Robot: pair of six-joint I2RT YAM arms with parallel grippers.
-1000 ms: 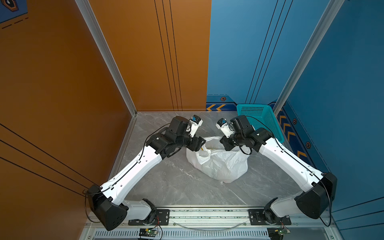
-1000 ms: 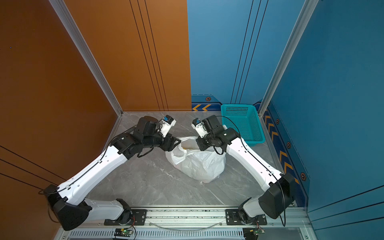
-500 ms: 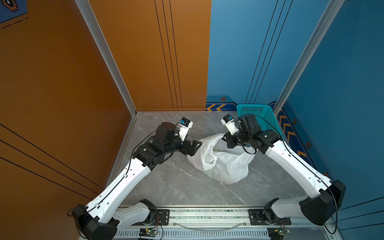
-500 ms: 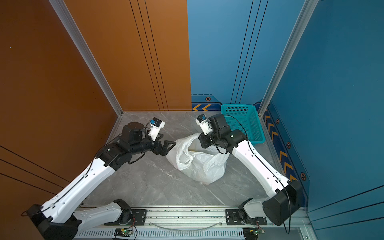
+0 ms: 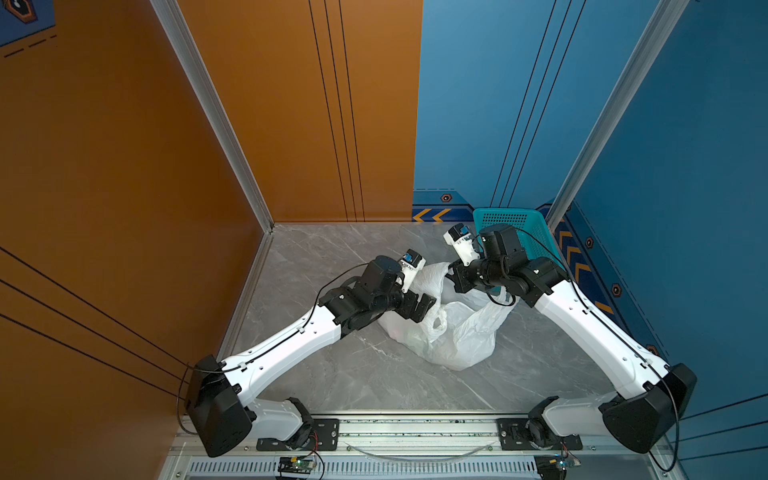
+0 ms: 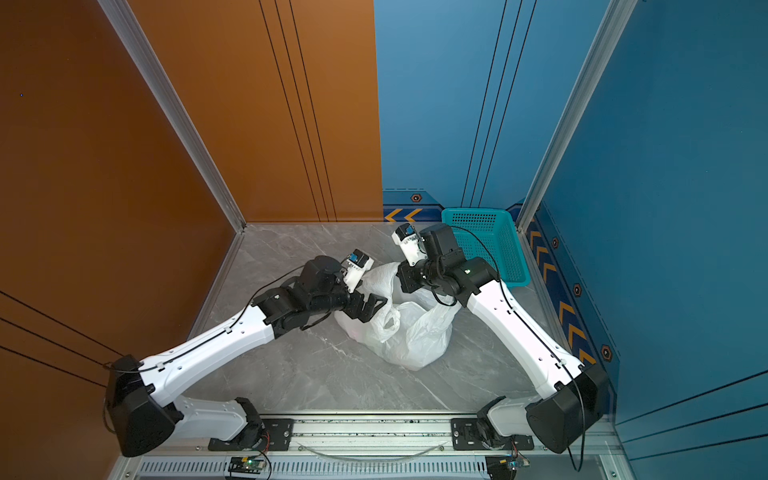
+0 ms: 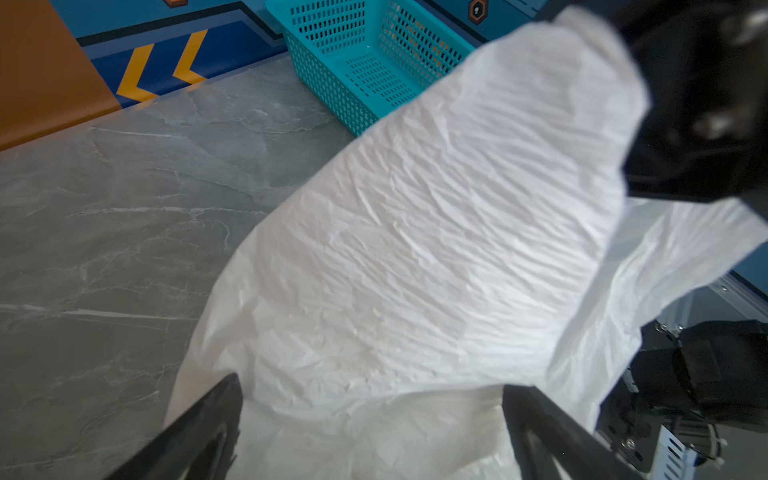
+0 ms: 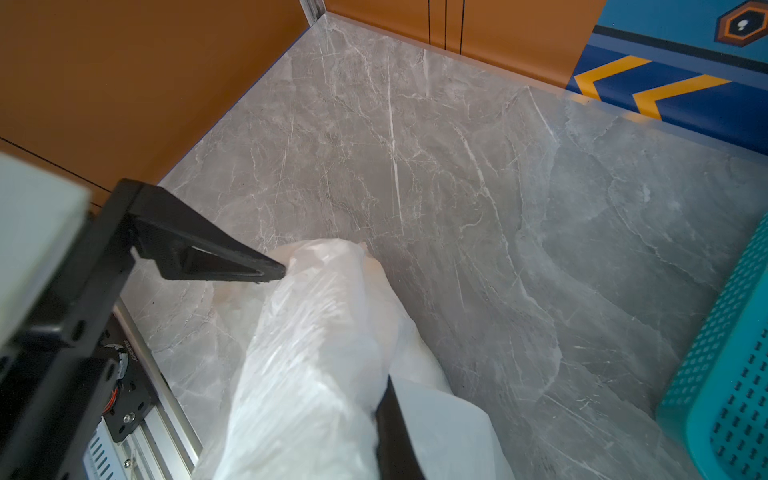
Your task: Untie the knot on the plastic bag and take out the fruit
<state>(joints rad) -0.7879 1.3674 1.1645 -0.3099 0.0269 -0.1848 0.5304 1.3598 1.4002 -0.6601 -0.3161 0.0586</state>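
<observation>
Plastic bag, white, crinkled, translucent

orange panelled wall on the left, blue wall behind and right, silver corner posts, grey marble-veined floor, yellow chevron strip at its base

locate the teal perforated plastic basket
In both top views the teal perforated plastic basket sits in the far right corner, beyond the white plastic bag.
</observation>
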